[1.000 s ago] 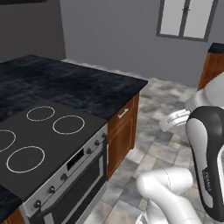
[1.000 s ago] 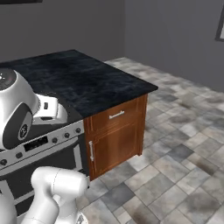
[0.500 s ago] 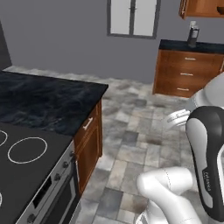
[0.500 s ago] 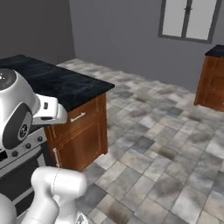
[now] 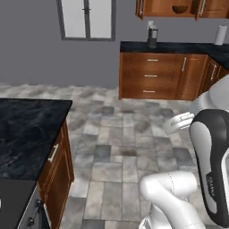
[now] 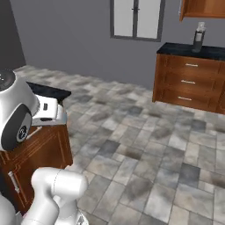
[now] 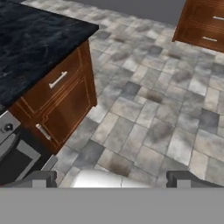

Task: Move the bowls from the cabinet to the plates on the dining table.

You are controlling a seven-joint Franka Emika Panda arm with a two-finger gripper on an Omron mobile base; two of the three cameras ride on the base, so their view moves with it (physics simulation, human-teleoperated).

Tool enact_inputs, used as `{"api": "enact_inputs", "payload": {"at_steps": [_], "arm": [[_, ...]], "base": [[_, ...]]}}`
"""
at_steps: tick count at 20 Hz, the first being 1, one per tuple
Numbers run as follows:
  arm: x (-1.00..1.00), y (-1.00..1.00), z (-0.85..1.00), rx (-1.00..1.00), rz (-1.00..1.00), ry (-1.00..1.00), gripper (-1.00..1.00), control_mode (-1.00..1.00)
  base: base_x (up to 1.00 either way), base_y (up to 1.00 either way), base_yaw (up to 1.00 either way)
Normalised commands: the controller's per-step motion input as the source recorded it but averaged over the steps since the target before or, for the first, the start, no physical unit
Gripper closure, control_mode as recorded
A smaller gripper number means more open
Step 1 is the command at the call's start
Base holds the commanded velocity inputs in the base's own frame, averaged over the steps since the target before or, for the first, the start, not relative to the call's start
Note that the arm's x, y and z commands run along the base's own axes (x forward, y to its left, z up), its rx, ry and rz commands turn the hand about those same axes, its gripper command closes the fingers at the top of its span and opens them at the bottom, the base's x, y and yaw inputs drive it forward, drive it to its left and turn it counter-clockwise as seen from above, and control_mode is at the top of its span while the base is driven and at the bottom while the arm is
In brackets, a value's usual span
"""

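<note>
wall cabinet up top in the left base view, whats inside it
One reddish-brown bowl sits on the shelf of the open cabinet. The frame's top edge cuts off the rest, so a second bowl cannot be confirmed.

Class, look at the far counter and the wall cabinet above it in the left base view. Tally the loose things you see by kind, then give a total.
Bowls: 1
Dark bottles: 1
White rolls: 1
Total: 3

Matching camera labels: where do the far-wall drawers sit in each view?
Left base view: drawers upper middle, right of the window.
Right base view: drawers upper right.
Hand view: drawers top right corner.
Shared landmark: black-topped island, on the left in each.
</note>
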Motion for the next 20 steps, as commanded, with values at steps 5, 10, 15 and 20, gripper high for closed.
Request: {"api": "enact_inputs", "payload": {"at_steps": [5,10,15,20], "arm": [[0.00,0.00,0.00,0.00,0.00,0.00,-1.00,1.00],[0.00,0.00,0.00,0.00,0.00,0.00,-1.00,1.00],[0.00,0.00,0.00,0.00,0.00,0.00,-1.00,1.00],[0.00,0.00,0.00,0.00,0.00,0.00,-1.00,1.00]], "base": [[0.96,-0.17,-0.11],[1.00,-0.19,-0.10],[1.00,-0.42,-0.13],[1.00,-0.40,-0.15]]}}
